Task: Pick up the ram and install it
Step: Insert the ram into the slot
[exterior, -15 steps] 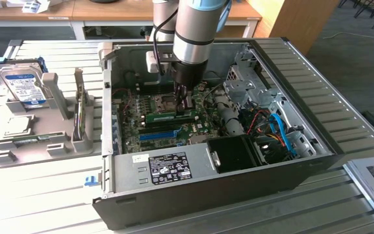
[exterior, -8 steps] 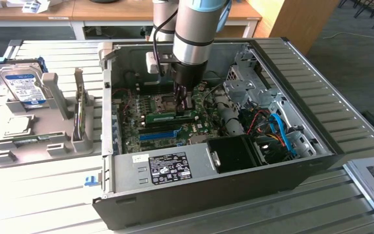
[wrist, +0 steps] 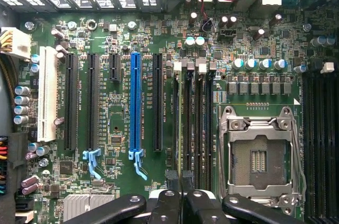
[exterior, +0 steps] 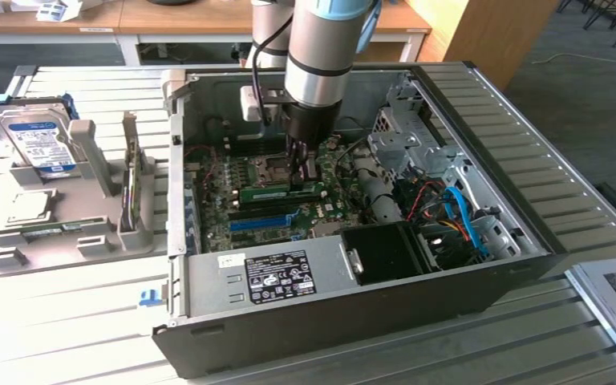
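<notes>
I've got my gripper point(exterior: 305, 184) clenched atop the ram point(exterior: 269, 193), six o'clock of the socket point(exterior: 275, 168), aligned for seating.

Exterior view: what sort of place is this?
Probably a robotics lab or workshop: a robot arm reaches into an open computer case on a slatted metal table, a hard drive stands in a grey holder, and desks stand behind.

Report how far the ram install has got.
Done: the ram is inside the case, standing on edge at the motherboard slots. In hand: the gripper looks shut on it. Left: the gripper has not let go, and whether the ram is fully seated cannot be told.
</notes>
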Available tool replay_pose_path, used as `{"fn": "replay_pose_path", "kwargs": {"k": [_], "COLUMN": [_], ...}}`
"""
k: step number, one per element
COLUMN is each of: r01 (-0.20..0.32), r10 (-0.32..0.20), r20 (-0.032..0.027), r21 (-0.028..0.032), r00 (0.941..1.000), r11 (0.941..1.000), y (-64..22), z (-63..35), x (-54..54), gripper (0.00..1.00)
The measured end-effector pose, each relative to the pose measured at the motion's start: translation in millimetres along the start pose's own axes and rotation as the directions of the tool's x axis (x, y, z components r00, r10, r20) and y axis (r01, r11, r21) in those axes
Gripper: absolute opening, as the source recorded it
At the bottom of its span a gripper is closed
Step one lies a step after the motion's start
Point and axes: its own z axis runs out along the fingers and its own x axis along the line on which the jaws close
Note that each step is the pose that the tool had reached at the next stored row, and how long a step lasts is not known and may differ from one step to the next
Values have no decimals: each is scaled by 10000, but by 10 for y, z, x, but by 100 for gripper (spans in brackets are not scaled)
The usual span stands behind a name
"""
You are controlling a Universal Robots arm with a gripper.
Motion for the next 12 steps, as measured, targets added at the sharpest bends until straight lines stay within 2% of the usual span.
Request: {"fn": "replay_pose_path", "kwargs": {"k": [12], "r01": [208], "r10": [-208], "r20": [-10], "r21": [1], "r00": [9998], "r11": [9998], "y": [-1], "z": [0], "x": [0], "gripper": [12]}}
